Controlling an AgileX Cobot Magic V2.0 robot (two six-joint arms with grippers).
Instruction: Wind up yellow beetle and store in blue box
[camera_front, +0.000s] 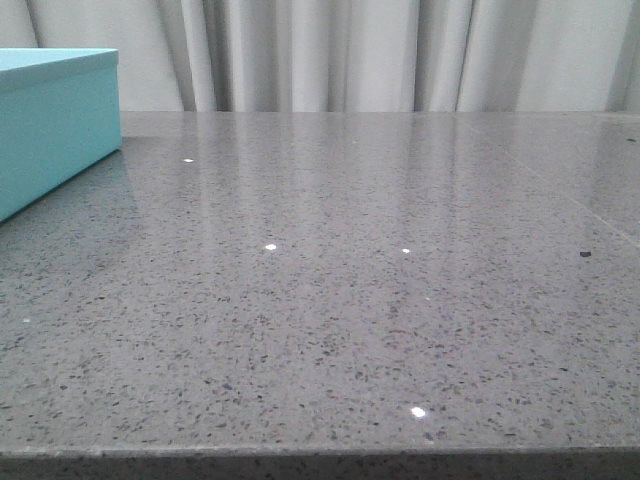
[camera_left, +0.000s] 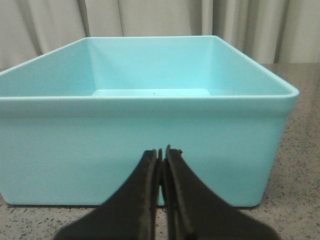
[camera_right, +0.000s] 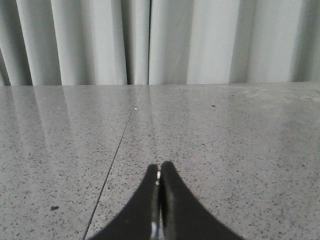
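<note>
**Both claws clenched and empty; blue box open on the table's left**

Blue box (camera_front: 55, 125): stands at the far left of the grey speckled table (camera_front: 350, 320) in the front view, only partly in frame there. The left wrist view shows it from close by as an open turquoise tub with a rolled rim and no lid on it; the part of its floor that shows is bare.

Yellow beetle: cannot be located in any of the three views.

Left claw (camera_left: 162, 152): clenched, fingers pressed together with nothing between them. It points at the near wall of the box, just short of it; contact cannot be confirmed.

Right claw (camera_right: 159, 172): clenched likewise, gripping nothing, held low over bare table surface. A seam (camera_right: 122, 140) in the tabletop runs away from it toward the pale pleated curtain (camera_right: 160, 40) at the back.

Neither arm appears in the front view.
</note>
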